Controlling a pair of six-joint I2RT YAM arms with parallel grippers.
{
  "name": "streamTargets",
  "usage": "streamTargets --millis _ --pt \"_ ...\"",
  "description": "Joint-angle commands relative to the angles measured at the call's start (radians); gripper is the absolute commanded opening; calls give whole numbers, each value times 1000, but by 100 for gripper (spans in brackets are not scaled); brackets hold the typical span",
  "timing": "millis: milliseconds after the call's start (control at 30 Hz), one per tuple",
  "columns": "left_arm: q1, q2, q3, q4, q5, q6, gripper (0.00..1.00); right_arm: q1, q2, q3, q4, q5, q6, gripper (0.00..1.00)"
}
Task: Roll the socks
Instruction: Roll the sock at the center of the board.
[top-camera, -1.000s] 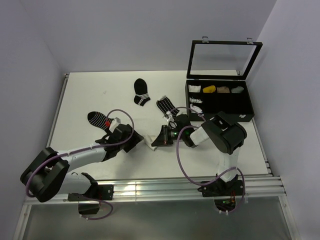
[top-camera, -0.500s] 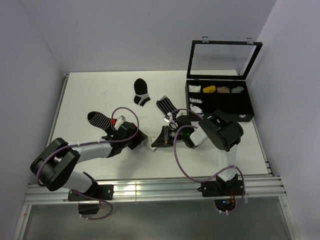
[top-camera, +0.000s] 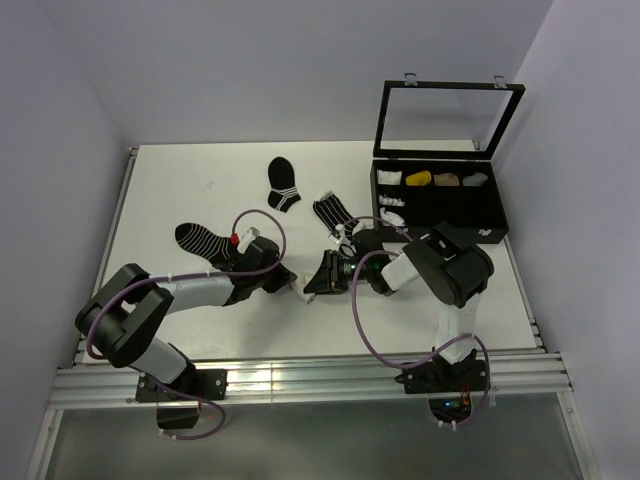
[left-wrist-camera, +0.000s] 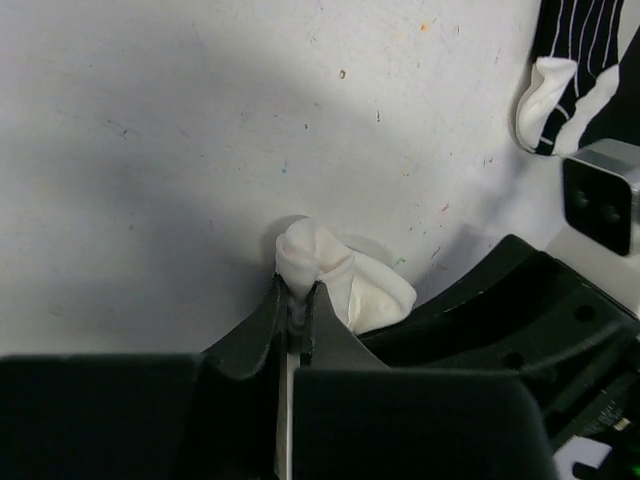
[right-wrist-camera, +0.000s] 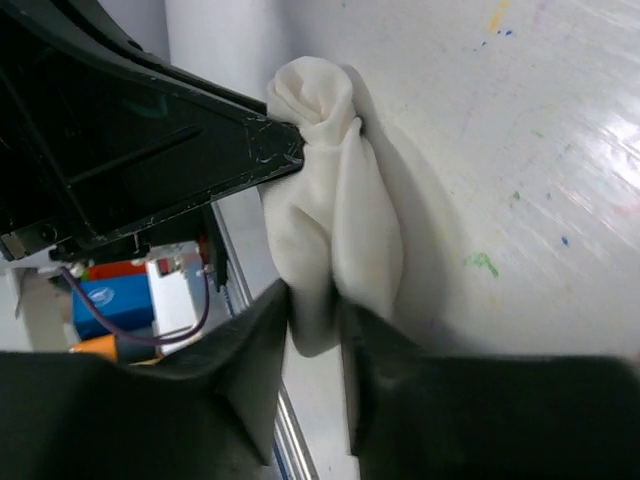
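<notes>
The mostly white sock (top-camera: 300, 287) lies bunched on the table between my two grippers. My left gripper (left-wrist-camera: 297, 290) is shut on a twisted end of the white sock (left-wrist-camera: 355, 285). My right gripper (right-wrist-camera: 318, 300) faces it from the other side. Its jaws stand parted, with a loose fold of the white sock (right-wrist-camera: 335, 220) hanging between them. In the top view the left gripper (top-camera: 288, 283) and right gripper (top-camera: 312, 285) nearly touch. The black sock with white stripes and white toe (top-camera: 335, 212) lies flat just behind the right arm, and it shows again as the striped sock (left-wrist-camera: 575, 60).
A black sock with white bands (top-camera: 283, 185) lies further back. Another striped black sock (top-camera: 197, 238) lies left, beside the left arm. An open black compartment box (top-camera: 500, 215) with its lid (top-camera: 445, 115) raised stands at the right, with rolled socks (top-camera: 392, 200) inside.
My left gripper has slid right to the white sock and shut on its end. My right gripper's jaws, shut tight on the sock before, have parted.
</notes>
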Motion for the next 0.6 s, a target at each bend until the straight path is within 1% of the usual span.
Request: streamTargets --millis 0,67,100,133,167,200,233,300,333,467,567 --pt "-15 17 33 -119 -18 26 0 -4 -113 7 -218 113 -122 37" --pt "-17 14 61 -171 -29 39 0 2 -176 21 -305 174 -211 43" --pt "-19 12 70 -206 -35 51 0 10 -246 30 -406 258 -245 52" --pt "-20 12 90 -223 -46 56 0 28 -278 37 -454 301 -313 54" --pt "-22 12 99 -237 -54 63 0 42 -342 53 -494 346 -341 55" --pt "-26 15 108 -267 -58 75 0 56 -370 59 -555 393 -366 55" --pt "-29 18 131 -280 -67 82 0 85 -397 64 -574 462 -409 56" --pt "-37 32 153 -310 -72 97 0 121 -466 79 -625 550 -453 56" --pt "-38 37 171 -333 -74 100 0 144 -484 85 -637 647 -499 56" --pt "-43 61 205 -367 -64 114 0 296 -532 120 -677 844 -590 55" --pt "-46 75 217 -378 -55 117 0 362 -518 130 -671 961 -633 54"
